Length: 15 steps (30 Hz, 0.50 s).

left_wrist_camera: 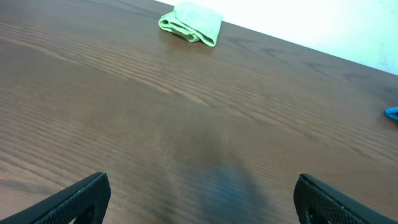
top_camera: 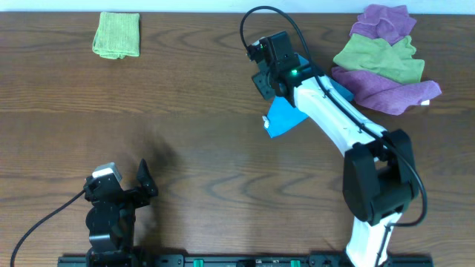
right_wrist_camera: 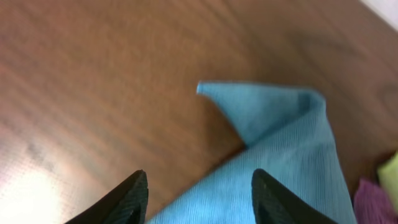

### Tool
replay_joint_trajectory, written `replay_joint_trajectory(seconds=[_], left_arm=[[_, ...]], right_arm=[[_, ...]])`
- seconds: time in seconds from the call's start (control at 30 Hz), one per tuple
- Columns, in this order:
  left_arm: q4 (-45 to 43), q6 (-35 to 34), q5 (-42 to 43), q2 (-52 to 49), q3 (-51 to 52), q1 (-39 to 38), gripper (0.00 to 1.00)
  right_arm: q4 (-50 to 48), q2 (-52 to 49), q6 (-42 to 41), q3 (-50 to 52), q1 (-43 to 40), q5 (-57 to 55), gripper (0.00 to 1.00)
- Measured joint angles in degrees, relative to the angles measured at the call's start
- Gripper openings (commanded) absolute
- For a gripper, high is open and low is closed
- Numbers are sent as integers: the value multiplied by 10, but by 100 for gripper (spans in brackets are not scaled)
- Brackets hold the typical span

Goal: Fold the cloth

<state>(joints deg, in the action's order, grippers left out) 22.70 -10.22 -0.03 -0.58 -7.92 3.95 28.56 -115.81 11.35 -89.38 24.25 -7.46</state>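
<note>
Dark wood counter (top_camera: 185,111). Sky-blue cloth (top_camera: 284,119) right of centre, corner doubled over, beneath my right tool (right_wrist_camera: 199,186): jaws apart, empty. My left tool (left_wrist_camera: 199,193) wide apart, idle. Judged mid-fold; next needs pinch on free edge.

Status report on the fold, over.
Left gripper open, empty. Right gripper open over the cloth. Rumpled, one corner poking out. Purple-green cloth pile close beside.

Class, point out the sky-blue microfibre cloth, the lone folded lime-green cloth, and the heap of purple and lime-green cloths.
Bright sky-blue microfibre cloth (top_camera: 283,119): overhead view, its exposed lower part.
Folded lime-green cloth (top_camera: 117,34): overhead view, its centre.
Heap of purple and lime-green cloths (top_camera: 380,59): overhead view, its green middle cloth.
</note>
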Motion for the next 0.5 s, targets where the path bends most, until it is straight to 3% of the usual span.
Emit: replay_joint_trajectory(seconds=[0.5], left_arm=[[0,0,0,0,0,0,95]], right_arm=[[-117,-75,28,0,-42,5,51]])
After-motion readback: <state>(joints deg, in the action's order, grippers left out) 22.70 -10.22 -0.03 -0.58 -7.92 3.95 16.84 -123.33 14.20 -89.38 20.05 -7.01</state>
